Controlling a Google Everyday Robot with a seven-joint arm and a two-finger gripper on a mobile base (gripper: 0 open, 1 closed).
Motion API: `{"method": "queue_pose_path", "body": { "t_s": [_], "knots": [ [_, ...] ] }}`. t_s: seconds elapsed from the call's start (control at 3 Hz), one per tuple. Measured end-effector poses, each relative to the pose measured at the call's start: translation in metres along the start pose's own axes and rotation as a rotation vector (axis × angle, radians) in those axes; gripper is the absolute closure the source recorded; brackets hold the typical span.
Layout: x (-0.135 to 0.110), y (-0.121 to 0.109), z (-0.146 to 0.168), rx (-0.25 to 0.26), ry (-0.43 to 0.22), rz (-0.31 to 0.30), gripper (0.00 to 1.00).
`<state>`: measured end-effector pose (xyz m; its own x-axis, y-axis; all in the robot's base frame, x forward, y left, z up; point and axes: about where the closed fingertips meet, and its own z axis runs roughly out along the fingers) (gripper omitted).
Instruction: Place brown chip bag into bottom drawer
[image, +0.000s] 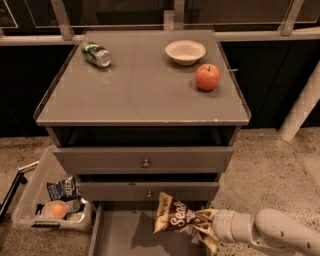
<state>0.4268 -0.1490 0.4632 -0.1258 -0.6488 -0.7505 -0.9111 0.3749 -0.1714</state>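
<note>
The brown chip bag (175, 217) is dark brown with tan ends and white lettering. It hangs level just above the open bottom drawer (120, 235), a wide grey tray pulled out at the cabinet's foot. My gripper (204, 224) reaches in from the lower right and is shut on the bag's right end. The white arm runs off to the bottom right corner. The drawer floor under the bag is bare and carries the bag's shadow.
Two upper grey drawers with round knobs (146, 163) stand slightly open. On the cabinet top are a green can (97, 54), a white bowl (185, 51) and a red apple (207, 77). A clear bin (30, 197) with a blue snack bag (62, 189) sits at the left on the floor.
</note>
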Motion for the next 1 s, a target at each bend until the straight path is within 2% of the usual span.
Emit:
{"method": "queue_pose_path", "body": {
  "t_s": [0.33,0.67,1.0],
  "knots": [
    [0.028,-0.001,0.005,-0.012,-0.004,0.057,1.0],
    [0.028,-0.001,0.005,-0.012,-0.004,0.057,1.0],
    [0.037,0.0,0.029,-0.022,-0.008,0.063,1.0]
  ]
}}
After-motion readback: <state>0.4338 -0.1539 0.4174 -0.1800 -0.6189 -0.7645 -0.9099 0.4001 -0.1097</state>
